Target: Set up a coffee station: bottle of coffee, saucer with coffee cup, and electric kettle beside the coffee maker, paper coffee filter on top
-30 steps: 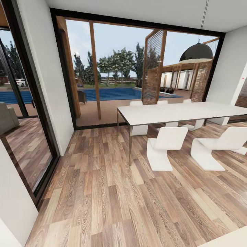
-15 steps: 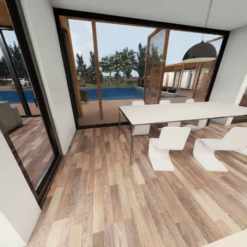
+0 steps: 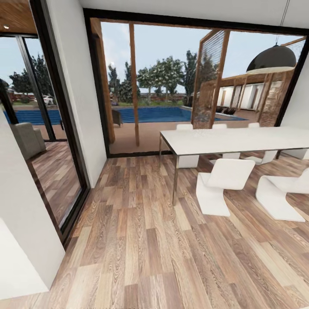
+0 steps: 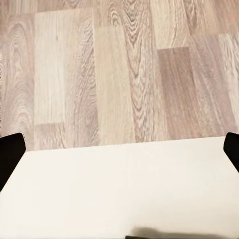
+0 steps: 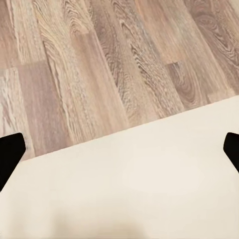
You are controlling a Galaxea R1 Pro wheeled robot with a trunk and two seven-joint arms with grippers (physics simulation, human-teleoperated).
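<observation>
- I am in transit: ahead of me a dining room with a long white table (image 3: 240, 140), white chairs (image 3: 223, 184) around it and a wooden floor (image 3: 150, 249) running up to a big glass wall.
- The coffee maker, bottle, filter, saucer, cup, kettle, countertop and shelf are somewhere outside what I can see, so I judge the step in hand is finding the kitchen.
- My left gripper (image 4: 119, 149) hangs over the floor and a pale cream surface; its dark fingertips (image 4: 10, 152) stand wide apart with nothing between them.
- My right gripper (image 5: 119, 149) is the same: fingertips (image 5: 10, 152) spread wide, empty, above floor planks and the same pale surface.
- To do this well I should turn the base slowly, keep both arms tucked and clear of the table edge and chairs, and scan for the beige counter before committing to a heading.
</observation>
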